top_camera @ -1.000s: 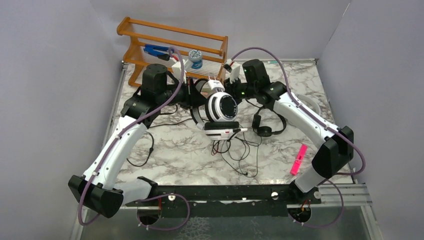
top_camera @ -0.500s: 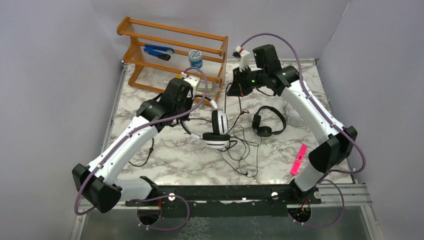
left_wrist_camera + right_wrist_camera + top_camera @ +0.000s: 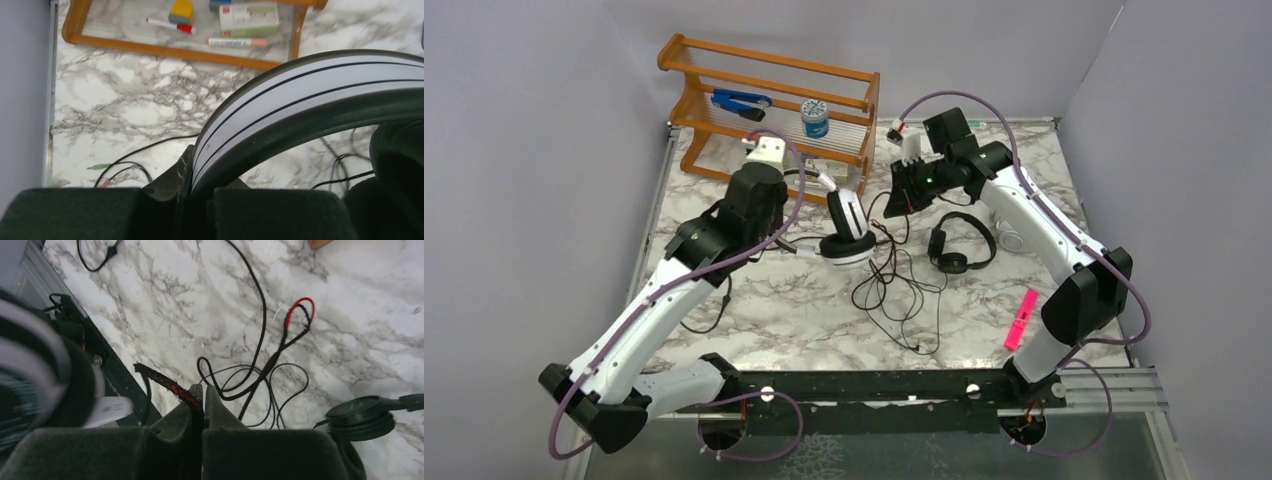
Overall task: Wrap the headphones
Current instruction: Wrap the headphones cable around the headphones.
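Headband [image 3: 300, 85] of white-black headphones [image 3: 844, 225] clamped in left tool [image 3: 196, 194], jaws closed tight on it. Set sits mid-bench, toward far side, near rack [image 3: 764, 95]. Right tool [image 3: 202, 402] pinched closed on braided black-red cord [image 3: 165, 381], just right of set. Slack cord loops on bench [image 3: 774, 310]. Black headphones [image 3: 954, 248] lie further right, apart.

White marble-patterned surface [image 3: 794, 310], grey veining, enclosed by plain pale lilac walls [image 3: 524, 150] on three sides. Wooden rack [image 3: 671, 55] stands at far left corner. Lighting even.
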Action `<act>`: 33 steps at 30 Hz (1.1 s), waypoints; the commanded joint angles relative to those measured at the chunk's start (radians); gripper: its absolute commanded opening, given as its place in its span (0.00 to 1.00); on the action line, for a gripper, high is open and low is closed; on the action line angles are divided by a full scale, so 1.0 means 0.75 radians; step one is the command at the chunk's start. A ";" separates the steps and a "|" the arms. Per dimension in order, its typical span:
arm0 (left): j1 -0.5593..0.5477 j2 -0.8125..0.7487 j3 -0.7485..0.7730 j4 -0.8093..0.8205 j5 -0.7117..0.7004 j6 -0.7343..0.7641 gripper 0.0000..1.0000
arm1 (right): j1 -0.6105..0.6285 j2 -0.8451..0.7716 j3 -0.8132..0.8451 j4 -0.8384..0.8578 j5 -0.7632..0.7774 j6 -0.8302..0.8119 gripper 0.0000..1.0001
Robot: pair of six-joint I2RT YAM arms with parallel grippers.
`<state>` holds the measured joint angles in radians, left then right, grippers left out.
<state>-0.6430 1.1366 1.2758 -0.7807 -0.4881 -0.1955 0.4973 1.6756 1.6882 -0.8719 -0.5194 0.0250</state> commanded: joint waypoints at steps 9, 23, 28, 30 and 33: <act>0.000 -0.156 0.258 0.292 0.016 -0.553 0.00 | 0.004 -0.265 -0.646 0.631 -0.480 0.261 0.00; 0.000 -0.077 0.429 0.245 0.089 -0.890 0.00 | 0.004 -0.727 -1.196 1.630 -0.523 0.454 0.83; 0.002 -0.077 0.428 0.237 0.116 -0.981 0.00 | 0.004 -0.854 -1.319 1.929 -0.421 0.566 0.88; 0.002 -0.074 0.428 0.237 0.110 -0.994 0.00 | 0.004 -0.846 -1.306 2.018 -0.455 0.639 0.78; 0.002 -0.071 0.425 0.249 0.078 -1.005 0.00 | 0.004 -0.854 -1.284 2.062 -0.461 0.790 0.57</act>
<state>-0.6426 1.0908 1.5578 -0.6682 -0.4335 -0.8623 0.4980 1.0470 0.7116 0.4816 -0.8764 0.4557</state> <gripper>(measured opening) 0.083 0.669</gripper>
